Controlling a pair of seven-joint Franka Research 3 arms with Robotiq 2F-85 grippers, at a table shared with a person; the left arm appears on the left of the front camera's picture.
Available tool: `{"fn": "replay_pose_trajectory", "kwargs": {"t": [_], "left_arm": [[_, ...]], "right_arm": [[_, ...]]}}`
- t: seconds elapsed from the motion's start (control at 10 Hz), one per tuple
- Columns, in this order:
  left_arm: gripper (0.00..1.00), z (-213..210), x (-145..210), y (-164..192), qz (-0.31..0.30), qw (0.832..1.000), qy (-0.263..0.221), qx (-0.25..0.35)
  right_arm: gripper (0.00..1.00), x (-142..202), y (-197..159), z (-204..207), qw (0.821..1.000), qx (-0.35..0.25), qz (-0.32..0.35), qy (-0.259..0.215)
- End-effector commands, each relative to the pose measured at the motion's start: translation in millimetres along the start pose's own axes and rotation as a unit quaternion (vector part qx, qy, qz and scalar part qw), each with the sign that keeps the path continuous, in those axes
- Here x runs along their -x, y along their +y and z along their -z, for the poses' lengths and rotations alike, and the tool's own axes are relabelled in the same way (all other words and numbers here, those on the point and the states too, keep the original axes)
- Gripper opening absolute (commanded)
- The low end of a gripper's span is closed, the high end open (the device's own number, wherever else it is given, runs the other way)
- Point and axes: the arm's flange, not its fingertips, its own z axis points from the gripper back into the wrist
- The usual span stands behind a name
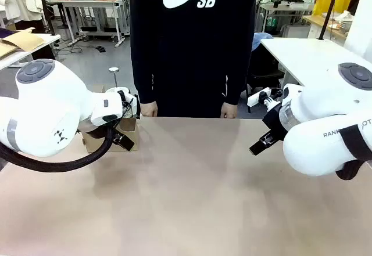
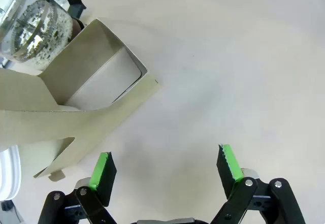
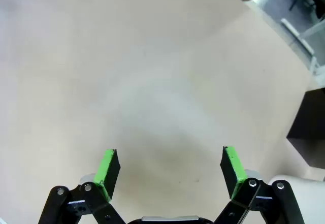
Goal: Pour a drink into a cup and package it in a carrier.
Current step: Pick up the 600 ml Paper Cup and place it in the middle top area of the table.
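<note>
Brown cardboard carrier [image 2: 76,102] is seen just beside a glass jug [image 2: 33,28]. The left gripper [image 2: 165,164] is held near the carrier and the right gripper [image 3: 170,165] well apart from it, the 2 fingers of each spread wide.

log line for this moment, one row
left tool open beside carrier | right tool open above table | glass jug by carrier | nothing held

Pale tan counter [image 1: 192,204]; person in black sweatshirt [image 1: 192,53] standing at far edge; black box [image 3: 311,120] near counter's edge.
</note>
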Motion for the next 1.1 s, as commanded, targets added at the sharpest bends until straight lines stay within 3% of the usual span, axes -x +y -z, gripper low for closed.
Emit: {"fn": "replay_pose_trajectory", "kwargs": {"t": [0.0,0.9,1.0], "left_arm": [[1.0,0,0,0,0.0,1.0,0.0,0.0],[1.0,0,0,0,0.0,1.0,0.0,0.0],[1.0,0,0,0,0.0,1.0,0.0,0.0]], "right_arm": [[1.0,0,0,0,1.0,0.0,0.0,0.0],[1.0,0,0,0,1.0,0.0,0.0,0.0],[1.0,-24,-19,-21,1.0,-0.009,-0.002,-0.008]]}}
